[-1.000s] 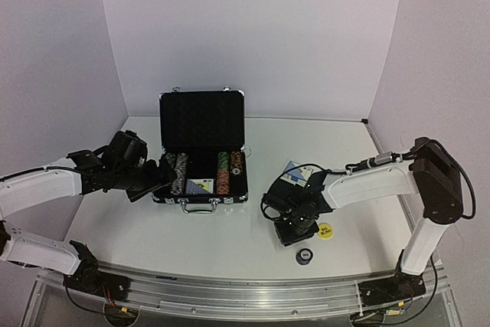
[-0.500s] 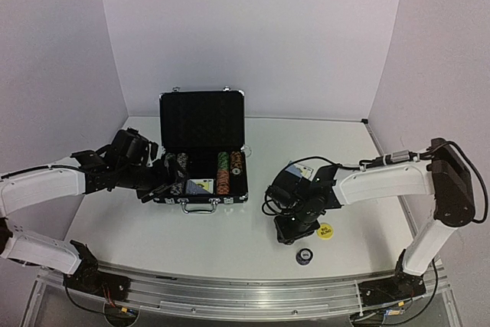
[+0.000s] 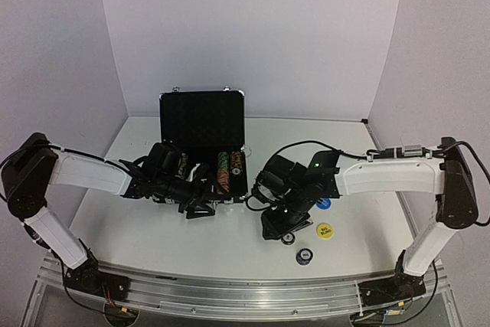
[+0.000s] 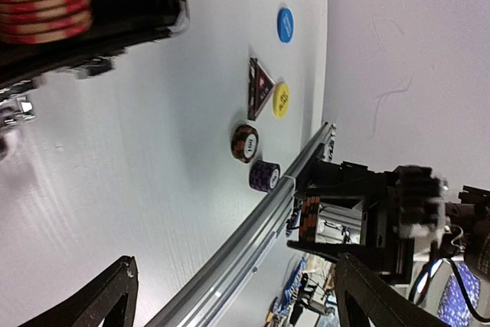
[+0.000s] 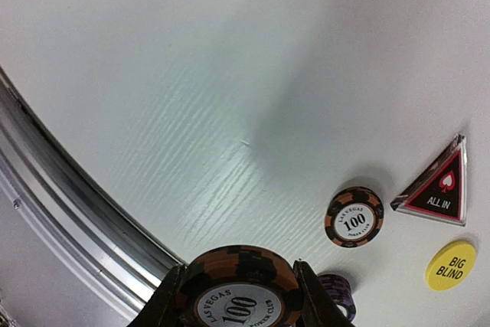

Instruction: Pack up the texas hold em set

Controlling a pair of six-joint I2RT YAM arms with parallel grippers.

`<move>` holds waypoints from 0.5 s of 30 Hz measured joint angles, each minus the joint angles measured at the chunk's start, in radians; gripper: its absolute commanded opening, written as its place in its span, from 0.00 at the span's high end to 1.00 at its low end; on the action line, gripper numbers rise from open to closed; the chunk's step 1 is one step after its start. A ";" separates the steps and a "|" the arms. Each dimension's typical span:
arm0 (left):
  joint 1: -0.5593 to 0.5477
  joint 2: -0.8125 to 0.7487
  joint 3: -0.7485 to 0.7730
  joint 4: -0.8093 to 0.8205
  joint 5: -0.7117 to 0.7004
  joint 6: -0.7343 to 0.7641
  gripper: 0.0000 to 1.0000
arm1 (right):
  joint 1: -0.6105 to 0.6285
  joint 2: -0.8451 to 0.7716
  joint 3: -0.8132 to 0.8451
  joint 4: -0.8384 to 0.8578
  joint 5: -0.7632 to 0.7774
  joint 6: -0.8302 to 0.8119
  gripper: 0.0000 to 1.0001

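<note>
The black case [image 3: 203,124] with shiny silver edges sits open in the middle of the white surface [image 3: 230,246]. Its lid stands straight up, so things can go in from the top. Rows of stripy round chips [image 3: 223,162] lie packed on their sides in it, which I think keeps them from rolling.

The right pincer [image 5: 237,308] is closed on a small stack of brown and black chips [image 5: 237,269]. It pinches the round edges, so the flat face that says "100" shows. I think this stack is meant for the case.

Some bits are not packed yet. Just right of the case lie one more brown chip [image 5: 354,217], a small stack of purple chips [image 5: 338,287], a black triangle marker [image 5: 436,189] with a clear shiny rim, a flat yellow button [image 5: 450,264] and a blue button [image 4: 284,24]. They all look hard and smooth. The surface has faint lines like wood.

The left pincer [image 4: 237,300] is open wide with nothing in it. It hangs low in front of the case, facing the loose bits, maybe ready to grab one
</note>
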 measured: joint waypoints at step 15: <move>-0.144 0.247 0.166 0.210 0.246 -0.137 0.31 | 0.016 0.004 0.105 -0.084 -0.046 -0.130 0.78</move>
